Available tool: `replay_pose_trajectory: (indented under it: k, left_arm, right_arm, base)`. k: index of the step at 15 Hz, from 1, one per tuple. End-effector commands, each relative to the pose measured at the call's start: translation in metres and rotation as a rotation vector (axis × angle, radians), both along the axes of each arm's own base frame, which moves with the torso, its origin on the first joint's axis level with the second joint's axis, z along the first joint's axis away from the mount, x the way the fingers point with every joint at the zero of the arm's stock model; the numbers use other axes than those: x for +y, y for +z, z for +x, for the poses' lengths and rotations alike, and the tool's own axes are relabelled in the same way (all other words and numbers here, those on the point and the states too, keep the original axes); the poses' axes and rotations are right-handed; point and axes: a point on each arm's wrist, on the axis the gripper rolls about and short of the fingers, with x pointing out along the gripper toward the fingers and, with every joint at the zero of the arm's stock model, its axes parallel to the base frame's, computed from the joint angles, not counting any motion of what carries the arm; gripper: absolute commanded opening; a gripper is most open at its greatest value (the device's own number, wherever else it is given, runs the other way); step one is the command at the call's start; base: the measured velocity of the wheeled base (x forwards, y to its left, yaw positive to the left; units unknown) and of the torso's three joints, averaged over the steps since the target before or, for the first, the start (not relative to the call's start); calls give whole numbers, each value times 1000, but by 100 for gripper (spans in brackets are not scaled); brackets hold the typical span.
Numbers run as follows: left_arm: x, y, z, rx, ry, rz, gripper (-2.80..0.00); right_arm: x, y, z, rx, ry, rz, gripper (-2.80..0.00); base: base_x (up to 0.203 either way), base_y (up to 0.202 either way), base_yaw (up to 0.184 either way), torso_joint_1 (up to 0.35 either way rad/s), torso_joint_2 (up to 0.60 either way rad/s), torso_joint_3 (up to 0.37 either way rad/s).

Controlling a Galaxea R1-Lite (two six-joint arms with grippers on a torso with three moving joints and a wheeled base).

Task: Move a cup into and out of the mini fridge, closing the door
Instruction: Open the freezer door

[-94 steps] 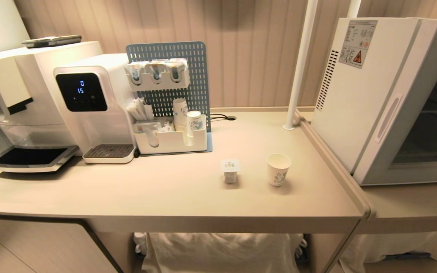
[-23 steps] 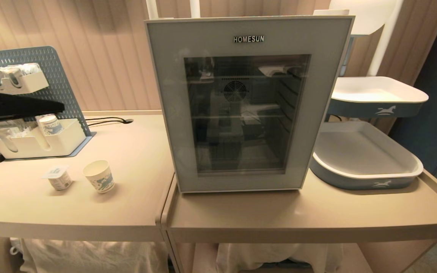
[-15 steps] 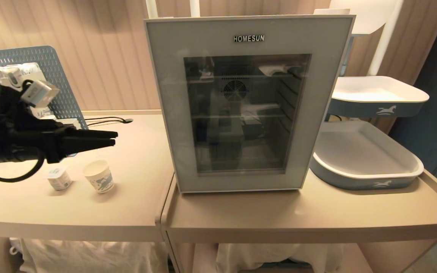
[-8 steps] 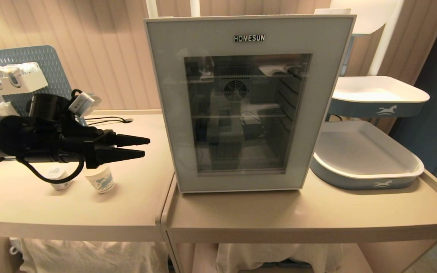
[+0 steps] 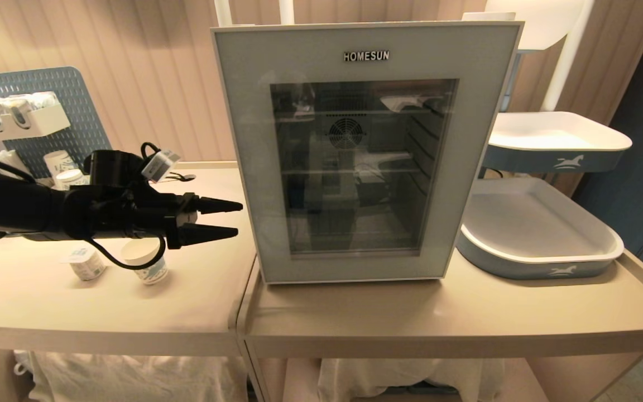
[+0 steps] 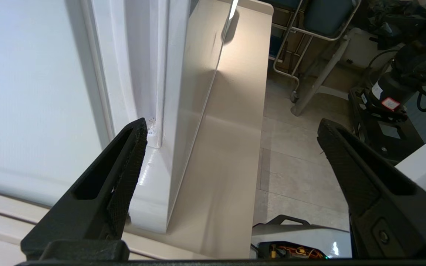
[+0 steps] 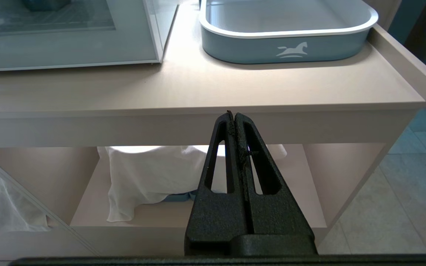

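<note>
The mini fridge (image 5: 366, 151) stands on the table, and its glass door (image 5: 363, 61) with the HOMESUN lettering is closed. My left gripper (image 5: 238, 219) hangs level just left of the door's left edge, open and empty. The left wrist view has the left gripper (image 6: 232, 123) straddling the door's side edge (image 6: 190, 92), beside the fridge's white side wall (image 6: 31, 92). The cup (image 5: 153, 270) stands on the left table, partly hidden beneath my left arm. My right gripper (image 7: 234, 113) is parked low before the table's front edge, shut and empty.
A small plastic pot (image 5: 86, 263) stands left of the cup. A blue pegboard organiser (image 5: 31, 111) is at the back left. Two blue-and-white trays (image 5: 539, 234) sit to the fridge's right. A seam (image 5: 243, 312) divides the two tables.
My left arm has swung right across the table, over the cup, to the fridge's left edge, and its jaws have opened wider. The right arm is still.
</note>
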Motion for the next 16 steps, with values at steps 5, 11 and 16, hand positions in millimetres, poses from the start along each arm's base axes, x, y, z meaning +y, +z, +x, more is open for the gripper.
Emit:
replay_pose_trajectory:
  k: [5, 11, 16]
  left_arm:
    - [-17, 1, 3, 31, -53, -16, 0]
    - [-28, 4, 3, 32, -80, -16, 0]
    - [-28, 6, -12, 47, -84, -17, 0]
  right_arm:
    - [0, 0, 0, 1, 1, 0, -280]
    - [0, 0, 0, 3, 1, 0, -280]
    - [0, 0, 0, 3, 1, 0, -280]
  base:
    - [0, 0, 0, 0, 0, 0]
    - [0, 0, 0, 0, 0, 0]
    - [0, 0, 0, 0, 0, 0]
